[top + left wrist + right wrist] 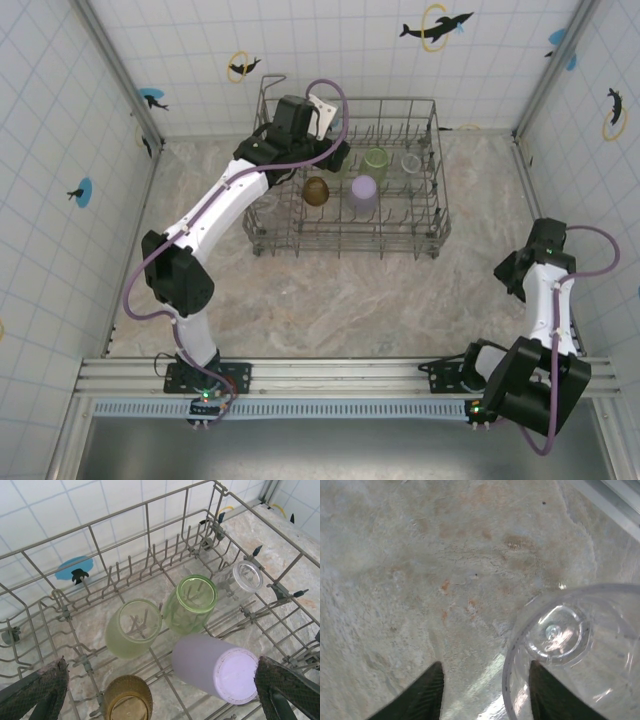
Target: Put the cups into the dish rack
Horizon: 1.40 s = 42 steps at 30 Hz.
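Note:
The grey wire dish rack (pixel 441 214) stands at the back middle of the table. My left gripper (pixel 336 158) hangs open over the rack's left part. In the left wrist view its fingers (pixel 41 690) stand wide apart around nothing. Below them in the rack (pixel 148 510) are a pale green cup (pixel 133 629), a greener cup (pixel 190 603), a clear cup (pixel 242 579), a lilac cup (pixel 216 665) and an amber cup (pixel 127 700). My right gripper (pixel 485 696) is open low over the table. A clear cup (pixel 580 645) stands upright at its right finger, which reaches inside the cup's rim.
Tiled walls with fish stickers close in the table on three sides. The marbled tabletop (pixel 350 300) lies between the rack and the arm bases. My right arm (pixel 545 300) is bent close to the right wall.

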Tool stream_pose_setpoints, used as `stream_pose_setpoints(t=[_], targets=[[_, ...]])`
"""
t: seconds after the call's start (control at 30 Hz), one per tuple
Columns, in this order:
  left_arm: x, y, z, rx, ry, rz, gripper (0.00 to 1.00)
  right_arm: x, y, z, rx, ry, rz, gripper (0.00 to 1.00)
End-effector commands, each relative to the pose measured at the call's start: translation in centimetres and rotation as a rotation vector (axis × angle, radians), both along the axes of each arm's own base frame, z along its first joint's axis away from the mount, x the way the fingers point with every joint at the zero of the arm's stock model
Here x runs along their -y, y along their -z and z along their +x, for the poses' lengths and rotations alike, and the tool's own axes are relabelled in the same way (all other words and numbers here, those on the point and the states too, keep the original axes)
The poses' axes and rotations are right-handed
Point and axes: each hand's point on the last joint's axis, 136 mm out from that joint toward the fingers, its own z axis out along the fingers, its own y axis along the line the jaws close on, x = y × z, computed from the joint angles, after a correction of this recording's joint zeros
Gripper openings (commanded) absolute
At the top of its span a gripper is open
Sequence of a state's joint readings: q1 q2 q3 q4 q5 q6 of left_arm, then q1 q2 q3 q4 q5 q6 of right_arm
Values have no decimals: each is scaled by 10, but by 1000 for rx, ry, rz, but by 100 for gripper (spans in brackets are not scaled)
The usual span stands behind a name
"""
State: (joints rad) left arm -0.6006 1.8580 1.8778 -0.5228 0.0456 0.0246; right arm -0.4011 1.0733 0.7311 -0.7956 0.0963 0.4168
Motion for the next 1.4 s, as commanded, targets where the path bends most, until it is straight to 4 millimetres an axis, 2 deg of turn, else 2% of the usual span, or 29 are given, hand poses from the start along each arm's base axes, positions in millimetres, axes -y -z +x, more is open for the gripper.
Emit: stream_pose_setpoints(t=[0.0, 0.13, 0.2, 0.33, 0.53, 0.83, 1.1, 1.2, 1.37], targets=[[1, -6, 1, -5, 0, -17, 98, 1, 3, 4, 9, -9, 7, 37], [1, -4, 1, -5, -1, -14, 98, 4, 6, 4, -10, -13, -5, 21], [1, -3, 1, -6, -4, -10, 98, 4, 8, 4, -19, -14, -3, 18], [-1, -1, 2, -6, -15, -3, 98, 3, 11, 7, -23, -18, 11, 1], [-3, 4, 5, -13, -29, 8, 98, 4, 2, 19, 6, -28, 25, 0], [-7, 7, 8, -15, -60, 26, 98, 13, -36, 51, 63, -62, -16, 0], [-5, -8, 18, -6, -73, 12, 98, 12, -82, 86, 159, -100, -50, 0], [-11, -13, 24, 0, -99, -8, 98, 10, -103, 102, 187, -125, -64, 0], [-27, -24, 38, -16, -147, -99, 98, 0, -151, 136, 283, -182, -93, 0]])
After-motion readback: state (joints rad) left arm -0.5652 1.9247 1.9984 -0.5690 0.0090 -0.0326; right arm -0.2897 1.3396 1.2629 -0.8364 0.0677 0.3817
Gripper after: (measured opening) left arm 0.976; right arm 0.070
